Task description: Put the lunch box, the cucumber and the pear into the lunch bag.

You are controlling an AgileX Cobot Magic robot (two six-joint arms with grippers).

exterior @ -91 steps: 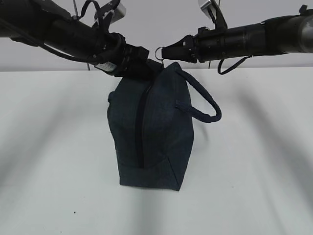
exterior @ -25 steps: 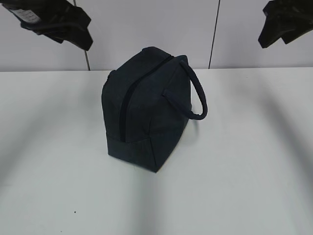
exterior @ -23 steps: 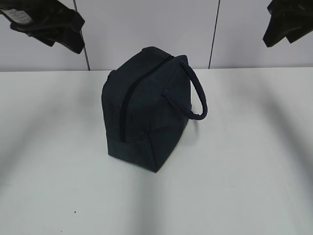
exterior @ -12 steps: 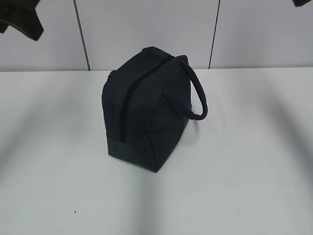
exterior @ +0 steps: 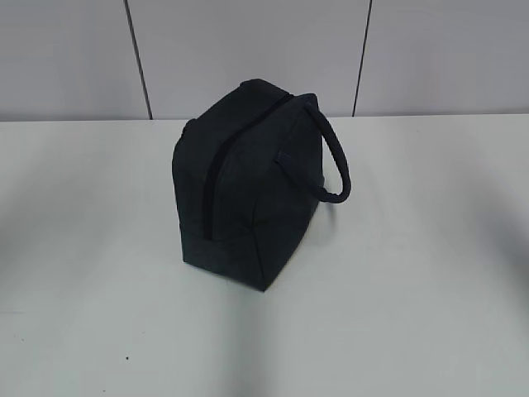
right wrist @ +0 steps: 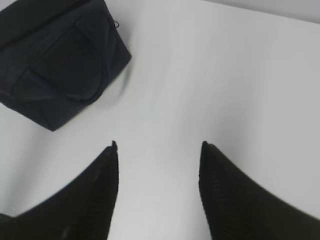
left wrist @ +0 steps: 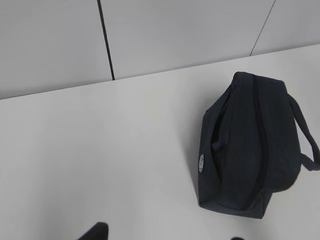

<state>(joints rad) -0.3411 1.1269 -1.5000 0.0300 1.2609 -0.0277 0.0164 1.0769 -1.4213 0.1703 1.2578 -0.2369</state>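
One lunch bag (exterior: 248,186) is standing alone near the middle of the white counter (exterior: 413,289) in the exterior view, its long zipper (exterior: 216,178) running up the near face and over the top, its padded loop handle (exterior: 335,165) arching off the right side. In the left wrist view the same bag is sitting at the right of the frame, zipper line facing up; whether the zipper is fully closed cannot be told there. The lunch box, the cucumber and the pear are showing in none of the views.

The right end effector (right wrist: 159,165) is filling the bottom of the right wrist view, jaws parted over bare counter and grasping nothing, with the bag lying in the upper left of that frame. The left end effector (left wrist: 165,235) is appearing only as two dark tips at the bottom edge of its view, spread well apart and empty.

Handling, as a judgement: the bag is soft fabric that is likely sagging and shifting under a push, and probably light. The handle and the metal ring pull (right wrist: 116,23) are offering the firmest holds; pinching a flat wall is likely to slip.
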